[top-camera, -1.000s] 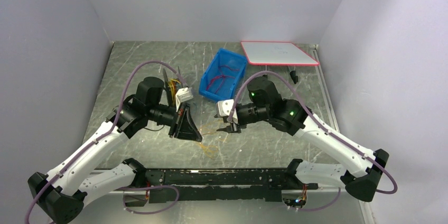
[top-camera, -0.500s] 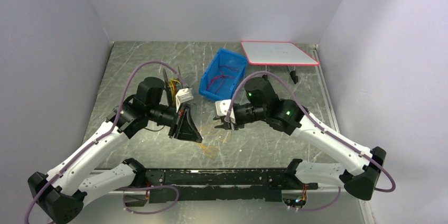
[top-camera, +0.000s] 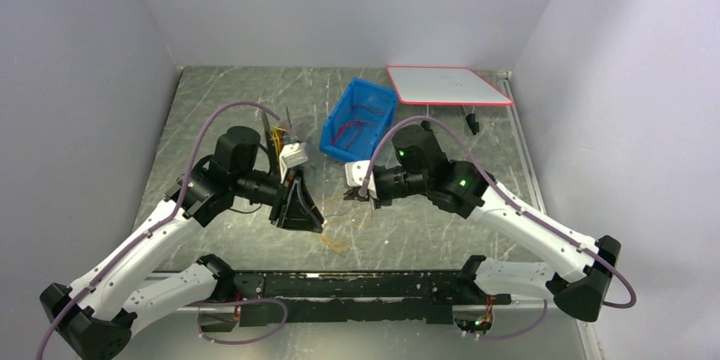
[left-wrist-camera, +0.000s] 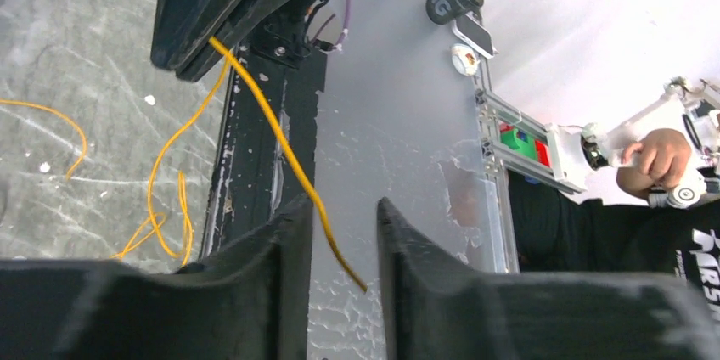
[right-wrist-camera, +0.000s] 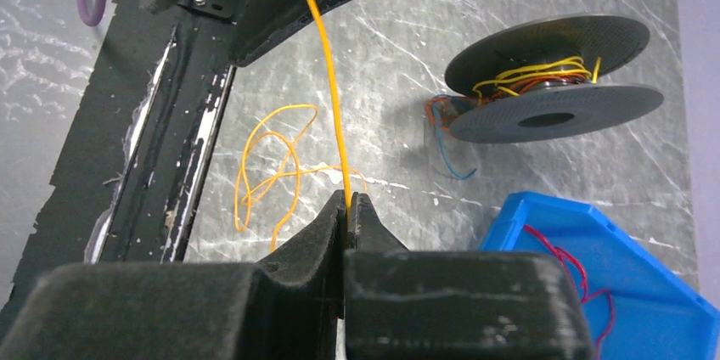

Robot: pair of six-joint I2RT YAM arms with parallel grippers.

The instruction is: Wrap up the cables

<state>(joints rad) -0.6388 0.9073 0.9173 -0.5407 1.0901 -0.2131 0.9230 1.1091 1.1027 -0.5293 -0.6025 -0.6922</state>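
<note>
My right gripper (right-wrist-camera: 349, 199) is shut on a thin yellow cable (right-wrist-camera: 327, 80) that runs up from its jaws to my left gripper. In the top view the right gripper (top-camera: 353, 197) sits just right of the left gripper (top-camera: 310, 217). In the left wrist view the left gripper (left-wrist-camera: 344, 203) is open; the yellow cable (left-wrist-camera: 280, 143) passes loosely between its fingers, its free end hanging there. The rest of the cable lies in loops on the table (right-wrist-camera: 272, 165). The dark grey spool (right-wrist-camera: 552, 105) carries several yellow and orange turns; it stands behind the left wrist (top-camera: 273, 133).
A blue bin (top-camera: 333, 128) holding red cables (top-camera: 352, 128) stands behind the grippers, and shows in the right wrist view (right-wrist-camera: 620, 233). A white board with a red edge (top-camera: 448, 84) lies at the back right. A black rail (top-camera: 357, 285) runs along the near edge.
My right gripper has closed on the yellow cable. The left arm has shifted slightly.
</note>
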